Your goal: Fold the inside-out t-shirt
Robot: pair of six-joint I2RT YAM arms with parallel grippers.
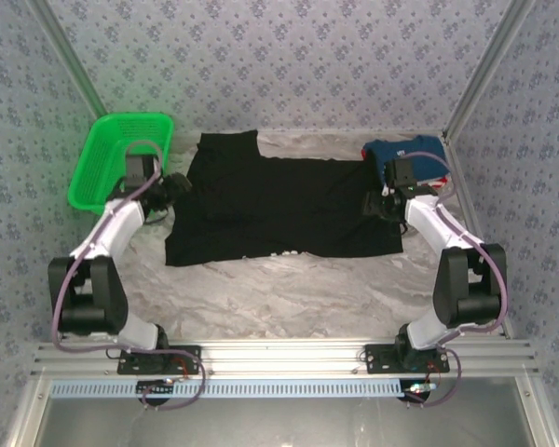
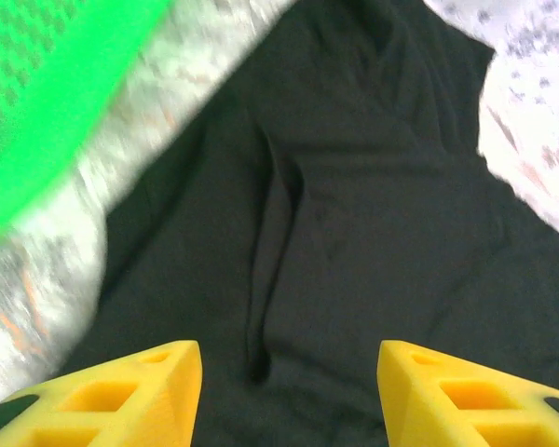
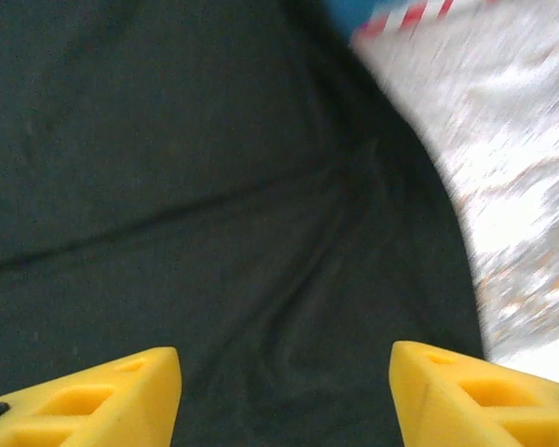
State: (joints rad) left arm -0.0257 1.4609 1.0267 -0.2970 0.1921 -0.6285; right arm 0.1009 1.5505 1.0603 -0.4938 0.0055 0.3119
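The inside-out t-shirt (image 1: 279, 205) is plain black and lies spread flat across the back half of the table, one sleeve pointing to the far wall. My left gripper (image 1: 174, 189) hovers at its left edge, the right gripper (image 1: 377, 203) at its right edge. In the left wrist view the left gripper (image 2: 289, 358) is open, yellow fingertips (image 2: 149, 382) wide apart above creased black fabric (image 2: 354, 214), nothing pinched. The right wrist view has the right gripper (image 3: 286, 358) open too, its fingertips (image 3: 447, 382) apart over the wrinkled t-shirt (image 3: 214, 186).
A green basket (image 1: 116, 154) (image 2: 47, 93) stands at the back left, close to my left gripper. A folded blue shirt with red trim (image 1: 405, 154) (image 3: 391, 14) lies at the back right, beside the black shirt's corner. Marbled tabletop (image 1: 279, 293) stretches in front; patterned walls enclose three sides.
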